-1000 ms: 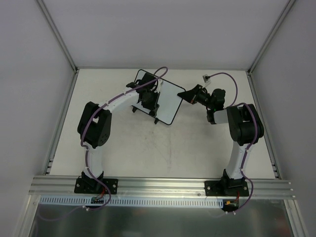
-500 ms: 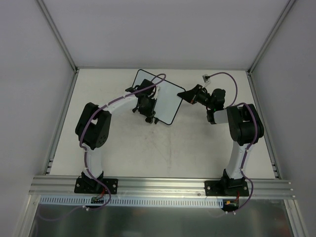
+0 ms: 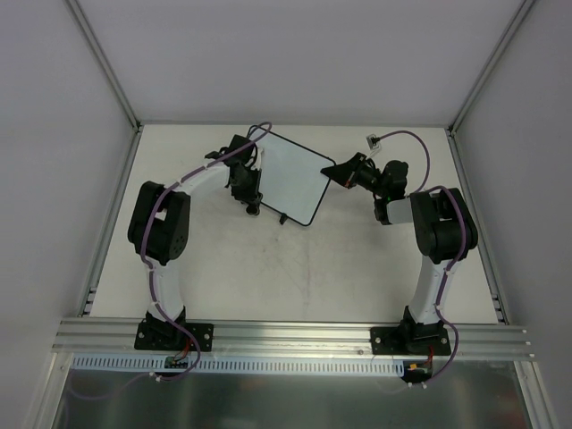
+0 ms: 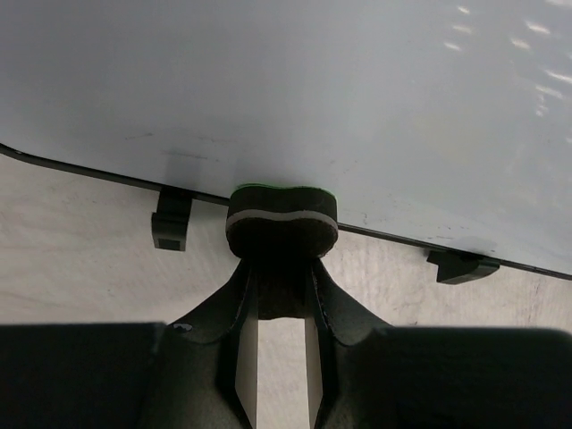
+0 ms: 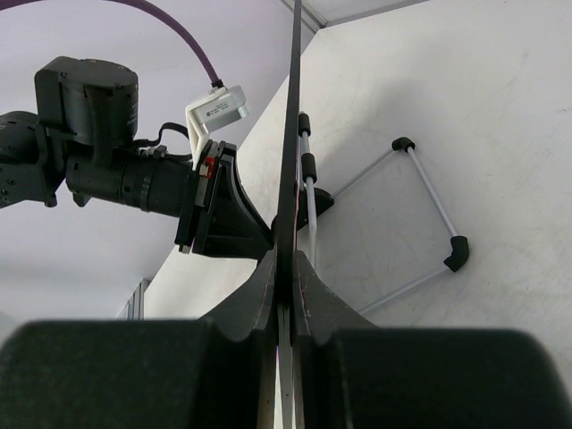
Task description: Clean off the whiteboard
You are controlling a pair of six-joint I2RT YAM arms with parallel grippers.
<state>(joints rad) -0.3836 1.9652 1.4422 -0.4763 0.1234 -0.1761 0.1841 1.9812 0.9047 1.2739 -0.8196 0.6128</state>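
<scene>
Whiteboard (image 3: 295, 174) wiping looks like the step in hand, judging by the tool held against it. Nearest the arm bases, bare worktop (image 3: 295, 268) lies in front of the whiteboard. The left fingers (image 3: 250, 183) reach the whiteboard's left side, closed tight on a dark eraser pad (image 4: 281, 221) with a pale stripe and a green top. In the left wrist view the pad sits at the whiteboard's lower edge, between its two small black feet (image 4: 172, 223), touching or just off the frame; I cannot tell which. Above the pad the white face shows no drawing, only a faint smudge near the lower edge. The right fingers (image 3: 338, 172) pinch the whiteboard's right edge, closed on it and steadying it. The whiteboard stands on its feet on the worktop, and a thin wire prop (image 5: 429, 210) shows behind it in the right wrist view. Next, the pad probably needs to lift onto the face and sweep across any marks left, while the right fingers hold the whiteboard firm.
</scene>
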